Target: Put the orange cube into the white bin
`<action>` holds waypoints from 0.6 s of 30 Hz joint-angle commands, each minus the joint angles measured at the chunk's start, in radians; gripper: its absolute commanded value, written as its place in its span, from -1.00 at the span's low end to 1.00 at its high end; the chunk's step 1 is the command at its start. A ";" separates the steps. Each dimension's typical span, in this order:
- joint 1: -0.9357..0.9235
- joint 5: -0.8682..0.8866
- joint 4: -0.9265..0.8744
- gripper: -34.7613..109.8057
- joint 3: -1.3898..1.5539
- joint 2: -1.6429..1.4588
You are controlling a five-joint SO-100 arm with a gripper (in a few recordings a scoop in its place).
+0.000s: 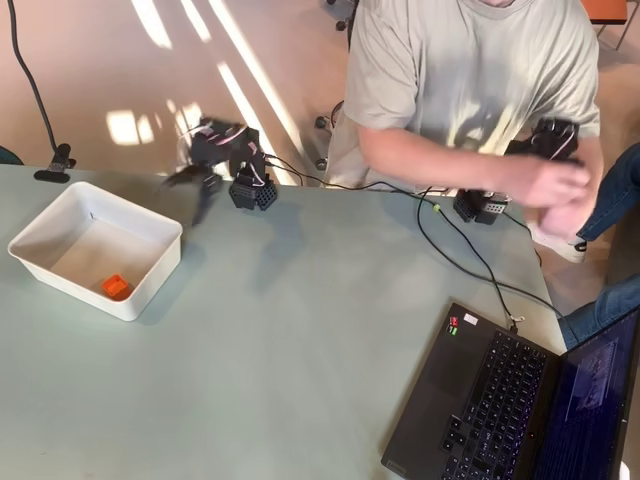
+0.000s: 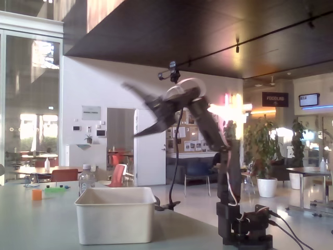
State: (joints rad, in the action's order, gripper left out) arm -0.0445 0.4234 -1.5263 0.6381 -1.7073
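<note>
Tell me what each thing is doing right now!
orange cube: lying inside the bin, on its floor.
white bin: upright on the table, holding the cube.
gripper: open, empty, raised high above the bin, blurred.
laptop: lid open, screen on.

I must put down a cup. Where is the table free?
Free: the wide middle between the white bin and the laptop, in front of the arm's base. Crowded: the right side, with cables and laptop. The bin holds the orange cube.
</note>
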 commanded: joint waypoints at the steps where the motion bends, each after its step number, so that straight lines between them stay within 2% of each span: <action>1: 0.067 0.012 -0.089 0.82 -0.020 -0.163; 4: 0.077 0.011 -0.206 0.82 -0.014 -0.255; 9: 0.078 0.005 -0.192 0.81 0.196 -0.416; 14: 0.161 -0.037 -0.155 0.81 0.669 -0.623; 18: 0.255 -0.055 0.060 0.81 1.147 -0.853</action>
State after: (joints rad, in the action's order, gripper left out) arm 0.1641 0.3774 -1.6045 1.5662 -2.4206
